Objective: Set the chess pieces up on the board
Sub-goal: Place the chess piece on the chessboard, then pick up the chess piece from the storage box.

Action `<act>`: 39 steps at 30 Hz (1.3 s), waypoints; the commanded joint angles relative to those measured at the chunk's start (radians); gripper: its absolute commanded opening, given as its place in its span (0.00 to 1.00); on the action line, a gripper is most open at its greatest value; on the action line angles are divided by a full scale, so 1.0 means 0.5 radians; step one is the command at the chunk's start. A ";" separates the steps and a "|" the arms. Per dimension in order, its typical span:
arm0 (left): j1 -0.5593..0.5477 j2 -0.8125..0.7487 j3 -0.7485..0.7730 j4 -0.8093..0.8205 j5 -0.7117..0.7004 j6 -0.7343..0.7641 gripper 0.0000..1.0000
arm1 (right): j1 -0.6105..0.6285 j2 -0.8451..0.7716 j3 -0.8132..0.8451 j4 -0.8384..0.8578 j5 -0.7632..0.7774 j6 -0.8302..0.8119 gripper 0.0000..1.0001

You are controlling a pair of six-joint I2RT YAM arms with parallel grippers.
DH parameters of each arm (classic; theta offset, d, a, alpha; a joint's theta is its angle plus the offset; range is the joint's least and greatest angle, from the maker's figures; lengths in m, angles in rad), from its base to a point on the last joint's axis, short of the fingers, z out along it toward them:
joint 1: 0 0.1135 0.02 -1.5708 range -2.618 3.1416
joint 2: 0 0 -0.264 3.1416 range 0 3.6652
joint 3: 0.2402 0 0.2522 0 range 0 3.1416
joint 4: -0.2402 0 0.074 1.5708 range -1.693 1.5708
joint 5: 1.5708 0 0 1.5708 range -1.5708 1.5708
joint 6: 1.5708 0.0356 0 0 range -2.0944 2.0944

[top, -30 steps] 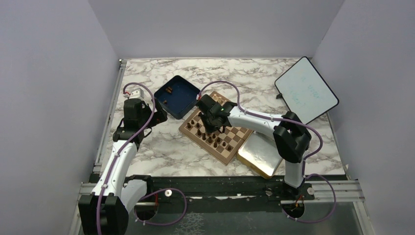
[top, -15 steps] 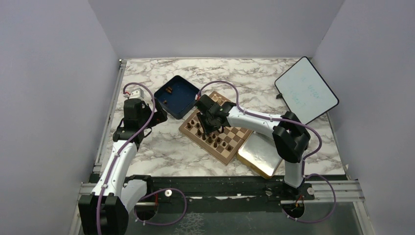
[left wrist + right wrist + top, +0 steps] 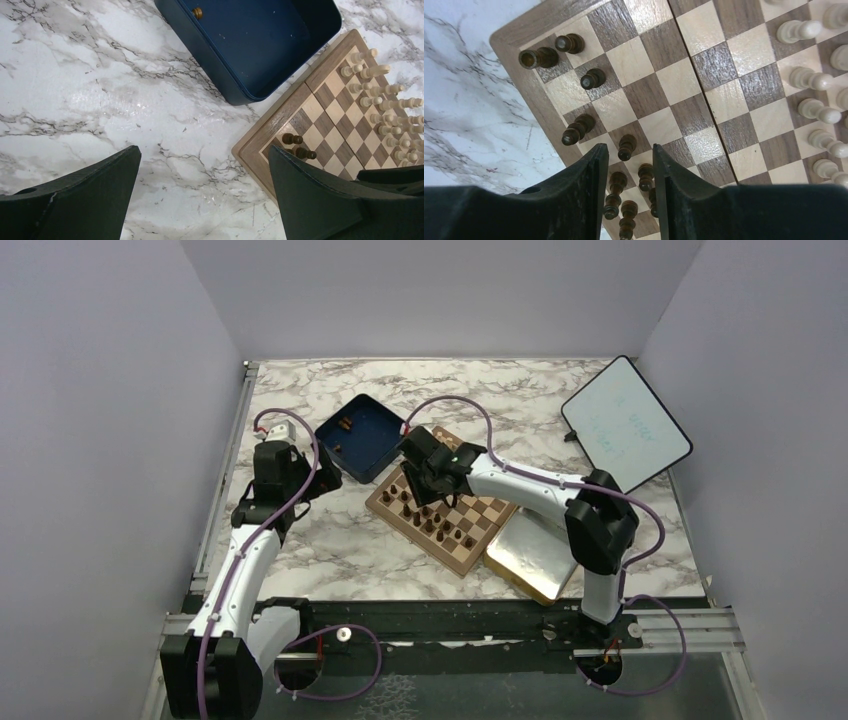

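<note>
My right gripper (image 3: 629,150) hung over the board (image 3: 644,95), its jaws parted narrowly and gripping nothing; dark chess pieces (image 3: 592,78) stood along the board's nine o'clock edge in that wrist view, one just below the gap; pale chessmen (image 3: 811,79) lined the three o'clock side; the left gripper (image 3: 204,150) hovered above bare desk (image 3: 75,75), jaws spread wide and empty; the blue box (image 3: 260,45) lay just beside the board, at its ten o'clock.
</note>
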 commanded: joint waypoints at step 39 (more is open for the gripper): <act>-0.218 1.883 1.386 0.203 -0.683 -0.422 0.36 | 0.015 -1.166 -0.649 0.484 0.035 -0.144 0.67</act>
